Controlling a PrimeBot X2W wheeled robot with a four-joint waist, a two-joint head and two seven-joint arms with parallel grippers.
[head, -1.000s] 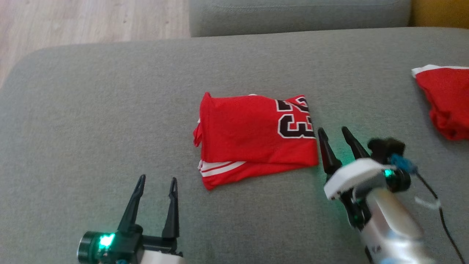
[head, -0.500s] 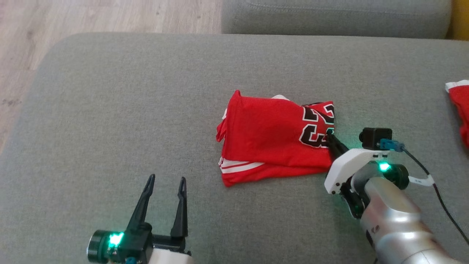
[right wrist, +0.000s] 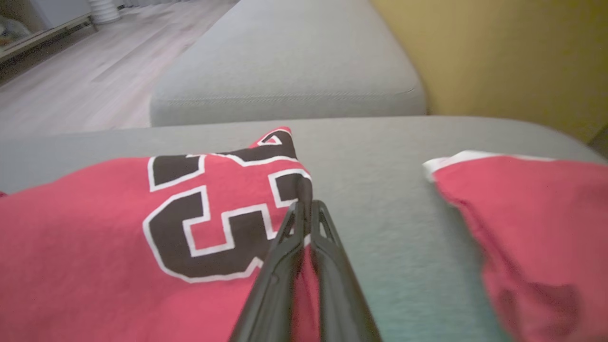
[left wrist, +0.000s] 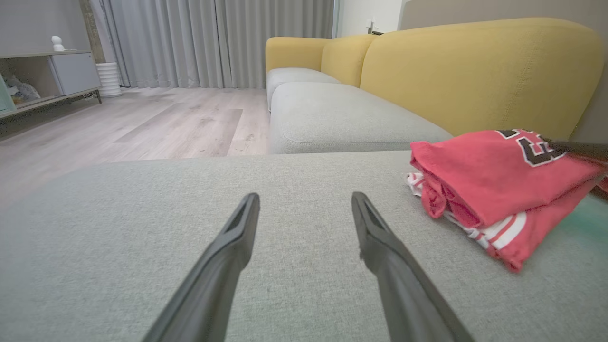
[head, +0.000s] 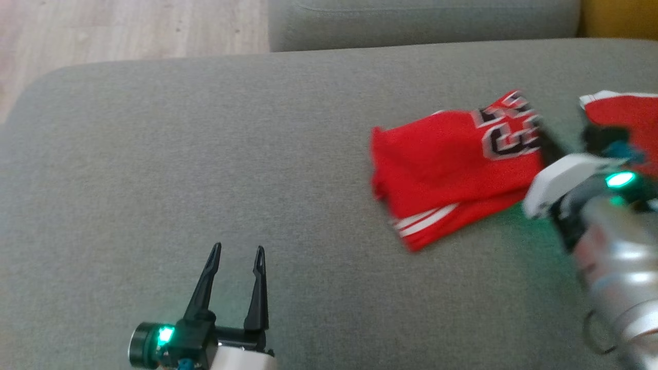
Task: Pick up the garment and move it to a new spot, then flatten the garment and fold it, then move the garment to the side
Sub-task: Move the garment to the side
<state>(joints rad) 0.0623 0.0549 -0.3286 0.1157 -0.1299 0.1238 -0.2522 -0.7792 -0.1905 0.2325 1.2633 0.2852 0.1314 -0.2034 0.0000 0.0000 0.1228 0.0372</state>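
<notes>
Head view: folded red garment (head: 452,164) lies on the grey sofa seat (head: 205,154), right of centre. Black-and-white number faces up at its right end; white stripes show at the lower edge. Frame is motion-blurred here. Right fingers (head: 551,148) meet the garment's right edge beside the number, with the pale right arm (head: 611,246) behind them and a green light on the wrist. A second red cloth (head: 622,113) with white trim lies near, just past the right arm. Left fingers (head: 205,285) sit low left, spread apart, nothing between them, well apart from the garment. Wood floor (head: 128,25) at top left.

Left wrist view: left fingers (left wrist: 228,266) stand wide over bare seat and grip nothing. Garment (left wrist: 479,185) is to the right, folded layers stacked, left end resting on the seat. Number end looks slightly raised; cannot confirm. Yellow backrest (left wrist: 475,71) behind.

Right wrist view: right fingers (right wrist: 285,266) are pressed together on the garment (right wrist: 95,247), pinching a ridge of fabric at the edge of the number. Red cloth (right wrist: 536,213) lies to the right, apart from the garment, grey seat between them.
</notes>
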